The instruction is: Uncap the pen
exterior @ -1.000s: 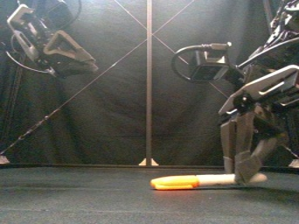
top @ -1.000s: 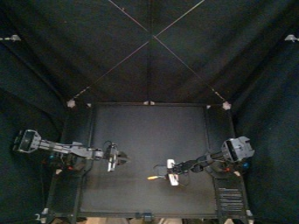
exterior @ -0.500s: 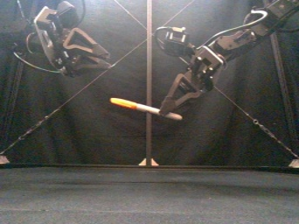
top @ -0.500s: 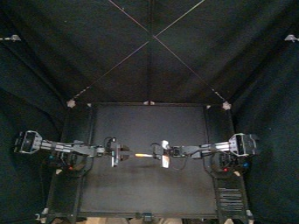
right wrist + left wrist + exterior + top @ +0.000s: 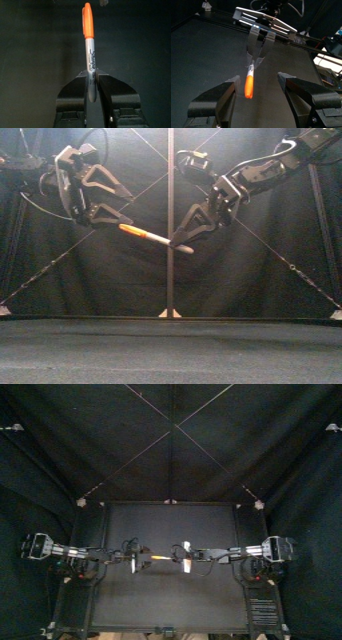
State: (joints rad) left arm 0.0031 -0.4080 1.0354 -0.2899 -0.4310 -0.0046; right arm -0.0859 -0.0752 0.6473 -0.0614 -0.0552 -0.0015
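Left arm has closed in over the last half second. The left gripper [image 5: 259, 78], jaws spread, now brackets the orange cap [image 5: 249, 88] from 9 o'clock and is not yet clamped. The right gripper [image 5: 91, 75], at 3 o'clock, pinches the pen [image 5: 154, 238] by its grey barrel, well above the table [image 5: 134, 599]. I judge the cap grasp comes next.

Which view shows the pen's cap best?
Right wrist view: the orange cap shows whole and large, clear of the right end effector. Left wrist view shows it smaller; front view, tilted in mid-air; top view, a mere speck.
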